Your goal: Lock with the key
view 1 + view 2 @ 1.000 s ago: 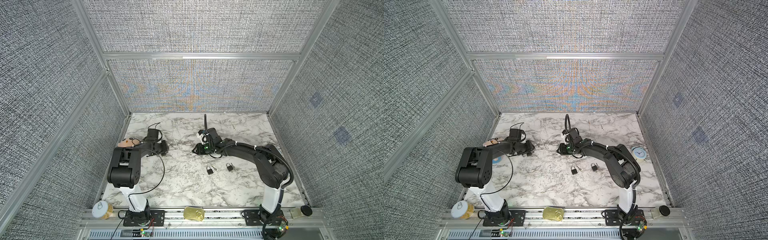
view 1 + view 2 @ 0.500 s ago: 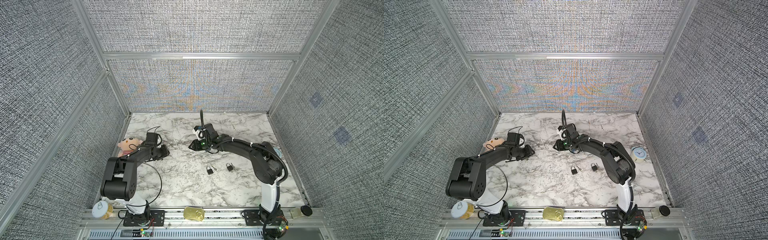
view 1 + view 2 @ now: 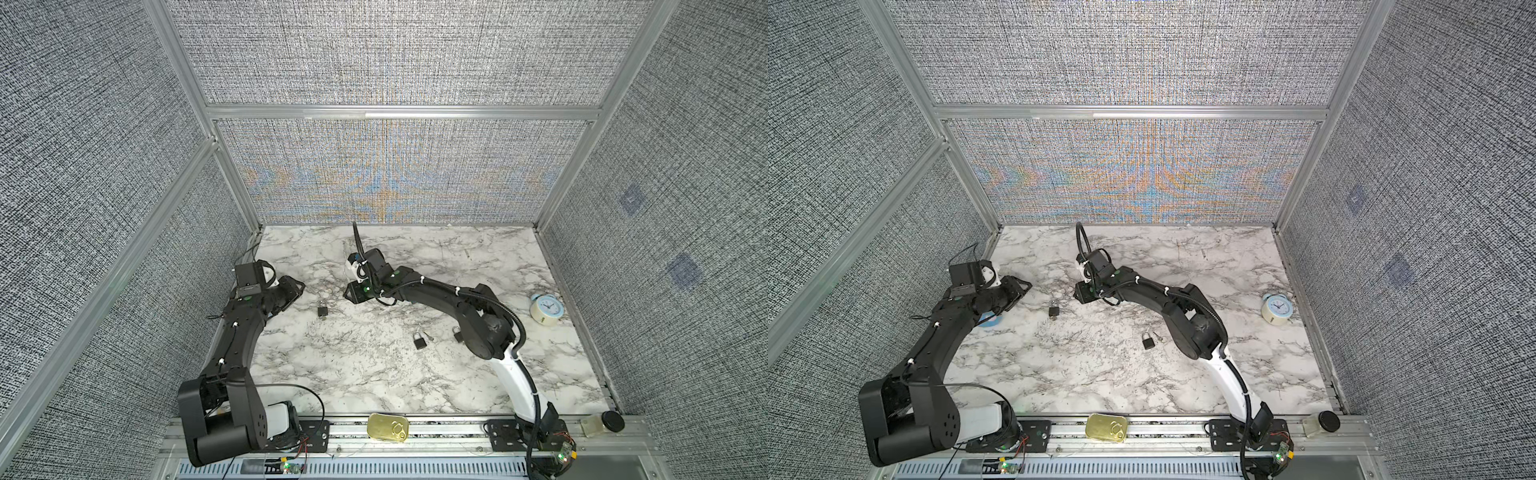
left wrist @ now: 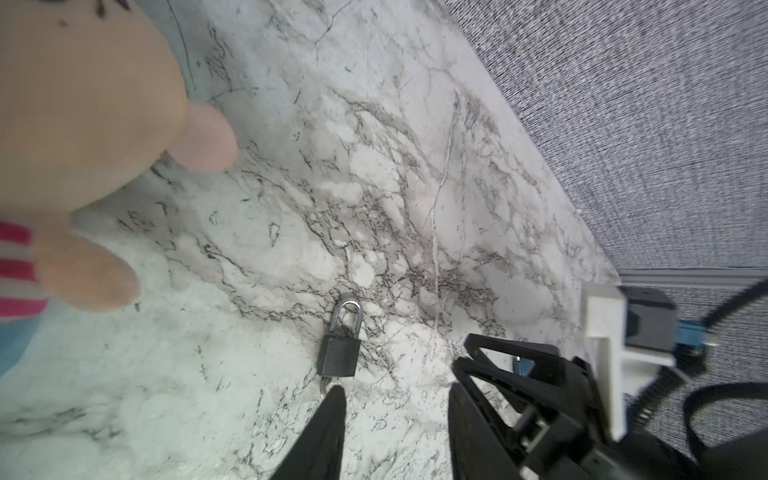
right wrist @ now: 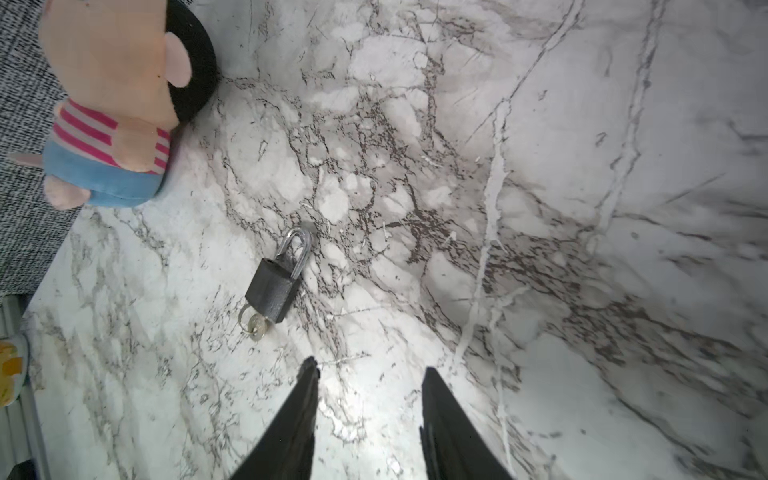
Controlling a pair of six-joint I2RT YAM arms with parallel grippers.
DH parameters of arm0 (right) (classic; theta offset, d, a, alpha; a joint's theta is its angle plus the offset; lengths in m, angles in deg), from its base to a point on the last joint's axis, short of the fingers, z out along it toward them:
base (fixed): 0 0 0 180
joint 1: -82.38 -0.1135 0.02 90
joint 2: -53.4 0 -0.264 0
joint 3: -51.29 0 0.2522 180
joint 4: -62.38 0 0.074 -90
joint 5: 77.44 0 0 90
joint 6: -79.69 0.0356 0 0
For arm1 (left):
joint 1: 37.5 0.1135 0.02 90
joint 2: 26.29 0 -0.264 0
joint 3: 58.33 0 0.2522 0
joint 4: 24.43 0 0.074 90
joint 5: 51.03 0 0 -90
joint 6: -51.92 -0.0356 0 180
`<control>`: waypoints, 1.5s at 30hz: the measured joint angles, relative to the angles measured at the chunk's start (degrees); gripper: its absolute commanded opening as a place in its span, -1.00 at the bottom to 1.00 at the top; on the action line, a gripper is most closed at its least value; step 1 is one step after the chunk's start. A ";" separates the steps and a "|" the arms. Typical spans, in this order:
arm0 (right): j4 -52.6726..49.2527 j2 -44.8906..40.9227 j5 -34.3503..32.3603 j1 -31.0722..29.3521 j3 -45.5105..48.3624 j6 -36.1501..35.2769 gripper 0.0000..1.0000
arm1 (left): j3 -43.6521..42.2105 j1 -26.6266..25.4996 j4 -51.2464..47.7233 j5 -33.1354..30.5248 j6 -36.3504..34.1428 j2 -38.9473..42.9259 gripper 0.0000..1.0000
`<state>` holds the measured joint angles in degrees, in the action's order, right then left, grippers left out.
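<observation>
Swinging inward as the left arm [image 3: 243,332] is retreating, the right arm [image 3: 436,291] is nearing the padlock [image 3: 322,310] lying between both parted, empty jaws, key [image 5: 255,330] frontward.

We can read no text, label or number here. The dial of the small clock [image 3: 545,308] carries marks, but they are too small for us to read.
</observation>
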<state>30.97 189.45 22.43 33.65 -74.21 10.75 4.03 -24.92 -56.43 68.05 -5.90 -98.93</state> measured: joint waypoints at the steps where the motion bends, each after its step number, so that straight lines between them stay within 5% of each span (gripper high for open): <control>1: -0.37 0.96 -1.01 -0.50 -1.49 0.11 -0.11 | -0.07 0.76 -0.15 0.55 0.00 0.68 -0.11; 15: -6.62 14.84 -15.93 -8.98 -22.95 1.38 0.11 | -5.40 6.32 0.79 10.58 -0.04 4.39 -0.11; 33: -10.36 20.31 -23.02 -11.93 -29.27 1.77 0.11 | -7.67 6.51 1.95 15.30 -0.09 6.10 -0.11; 45: -10.86 15.04 -24.02 -11.69 -21.03 1.75 -0.29 | -8.13 6.58 2.47 16.04 -0.07 6.36 -0.11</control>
<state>20.11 204.49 -1.59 21.95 -95.24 12.50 -4.11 -18.34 -53.96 84.09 -5.96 -92.57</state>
